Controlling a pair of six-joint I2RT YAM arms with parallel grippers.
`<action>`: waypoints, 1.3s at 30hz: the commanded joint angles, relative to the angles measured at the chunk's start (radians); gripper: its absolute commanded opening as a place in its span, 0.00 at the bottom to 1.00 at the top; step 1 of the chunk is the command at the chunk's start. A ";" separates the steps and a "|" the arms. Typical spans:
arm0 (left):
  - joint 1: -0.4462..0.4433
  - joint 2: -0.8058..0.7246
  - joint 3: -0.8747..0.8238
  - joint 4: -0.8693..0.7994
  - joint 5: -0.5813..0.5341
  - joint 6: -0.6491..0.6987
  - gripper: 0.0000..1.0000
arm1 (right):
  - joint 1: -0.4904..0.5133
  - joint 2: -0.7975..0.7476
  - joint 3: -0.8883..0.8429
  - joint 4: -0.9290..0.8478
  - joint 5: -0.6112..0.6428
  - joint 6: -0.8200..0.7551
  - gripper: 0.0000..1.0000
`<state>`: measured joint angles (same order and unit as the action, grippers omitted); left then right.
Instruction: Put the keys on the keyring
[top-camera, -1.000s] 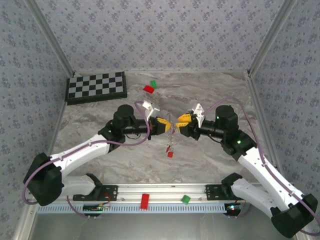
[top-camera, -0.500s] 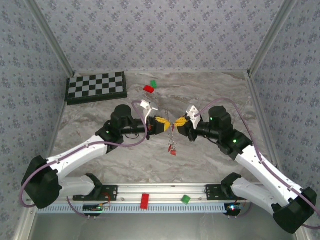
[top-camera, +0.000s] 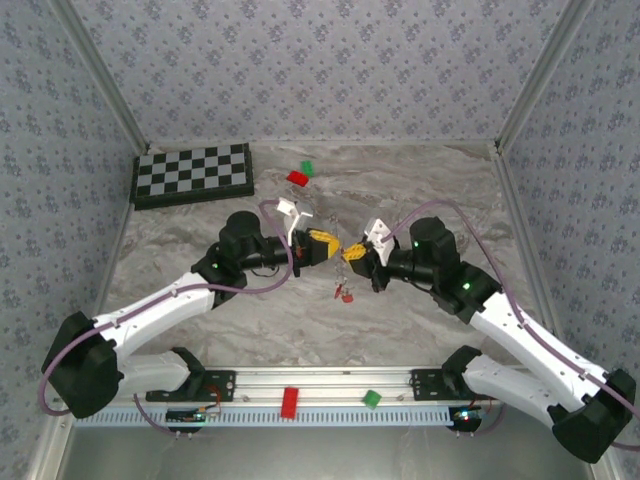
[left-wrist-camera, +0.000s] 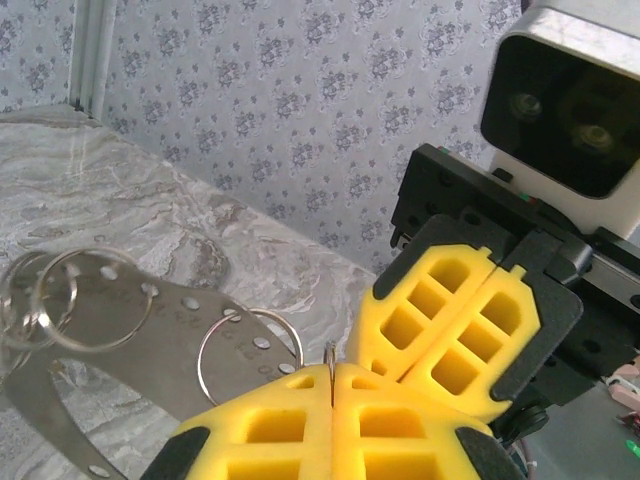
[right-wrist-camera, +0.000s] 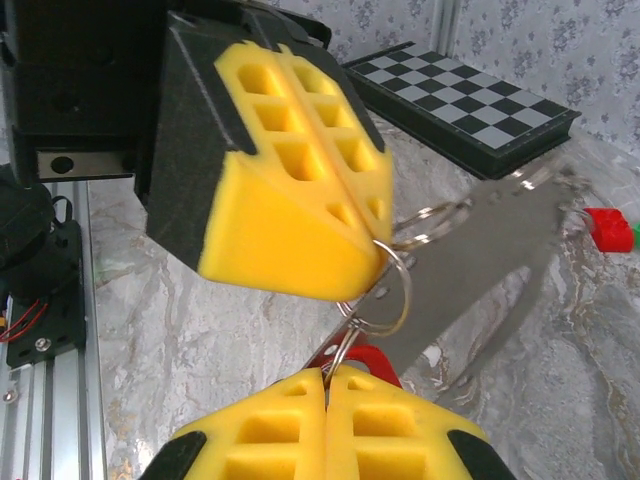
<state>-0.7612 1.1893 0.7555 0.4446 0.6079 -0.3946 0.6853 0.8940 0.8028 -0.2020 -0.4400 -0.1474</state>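
The left gripper (top-camera: 325, 247) and right gripper (top-camera: 355, 253) meet tip to tip above the marble table (top-camera: 430, 190), nearer the arm bases than the chessboard (top-camera: 193, 173) and to its right.

Left gripper: in the left wrist view, the yellow fingers (left-wrist-camera: 270, 430) are pressed together on a thin wire ring of the keyring (left-wrist-camera: 120, 345). The grey band of the keyring extends away from the tips. It is perforated with holes, and several wire rings are threaded through it.

Right gripper: in the right wrist view, the gripper (right-wrist-camera: 326, 378) has its fingers pressed together, with a small wire ring entering the seam between them. The red head of one of the keys (right-wrist-camera: 366, 358) sits just behind the tips and is linked to that ring. Whether the pads also touch the key cannot be told. The grey band (right-wrist-camera: 500, 235) hangs between the grippers and the chessboard (right-wrist-camera: 470, 95).

Overhead view: the keys (top-camera: 345, 293) dangle below the two grippers, on the side away from the chessboard.

A red block (top-camera: 297, 178) and a green block (top-camera: 308, 168) lie just to the right of the chessboard.
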 joint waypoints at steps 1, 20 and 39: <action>-0.007 -0.010 0.005 0.124 -0.007 -0.033 0.00 | 0.030 0.011 -0.006 0.002 0.012 -0.012 0.00; -0.012 0.019 -0.011 0.204 -0.007 -0.059 0.00 | -0.125 -0.163 -0.164 0.270 -0.081 0.281 0.41; -0.012 0.001 -0.016 0.209 -0.010 -0.064 0.00 | -0.203 0.067 -0.171 0.690 -0.322 0.593 0.26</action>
<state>-0.7681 1.2125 0.7300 0.5812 0.5896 -0.4576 0.4839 0.9627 0.6319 0.4309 -0.7250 0.4198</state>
